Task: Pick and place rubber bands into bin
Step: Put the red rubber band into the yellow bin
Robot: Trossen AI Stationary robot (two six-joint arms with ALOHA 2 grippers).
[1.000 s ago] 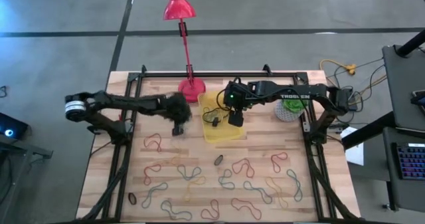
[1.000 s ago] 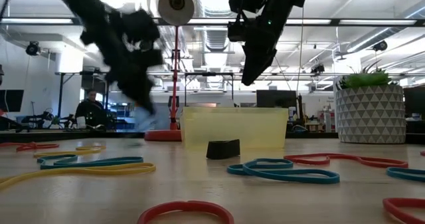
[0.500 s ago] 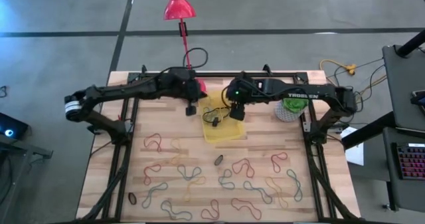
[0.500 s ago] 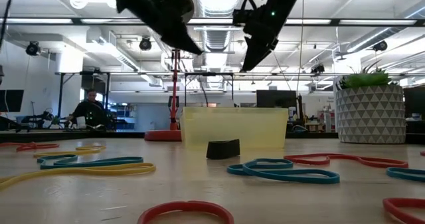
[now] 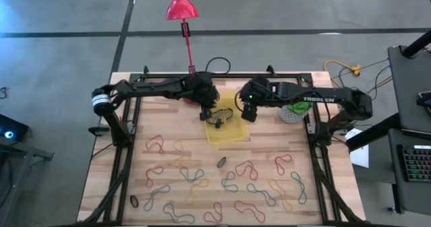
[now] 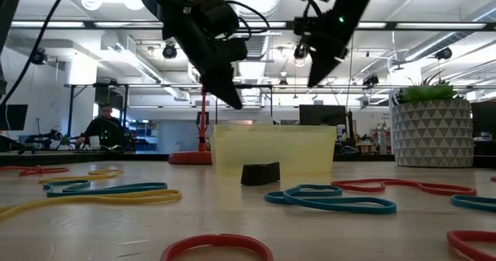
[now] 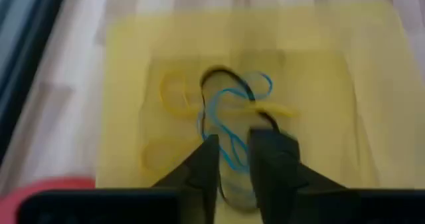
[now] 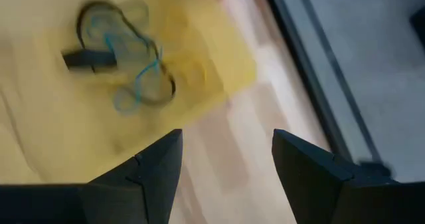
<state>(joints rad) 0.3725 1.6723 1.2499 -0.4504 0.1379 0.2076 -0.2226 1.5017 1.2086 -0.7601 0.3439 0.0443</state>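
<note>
Overhead, left gripper (image 5: 207, 112) hangs over the yellow bin (image 5: 232, 136) at its 10 o'clock corner, fingers (image 7: 202, 167) slightly parted, nothing between them. Inside the bin: tangled blue, black and yellow bands (image 7: 229, 111). Right gripper (image 5: 248, 112) at the bin's 2 o'clock edge, jaws spread wide, empty. Loose rubber bands (image 5: 222, 186) scattered at 6 o'clock across the table (image 5: 330, 186).

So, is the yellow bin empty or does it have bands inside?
Not empty. The bin already holds a small tangle of rubber bands, blue, yellow and black, as the left wrist view shows.
</note>
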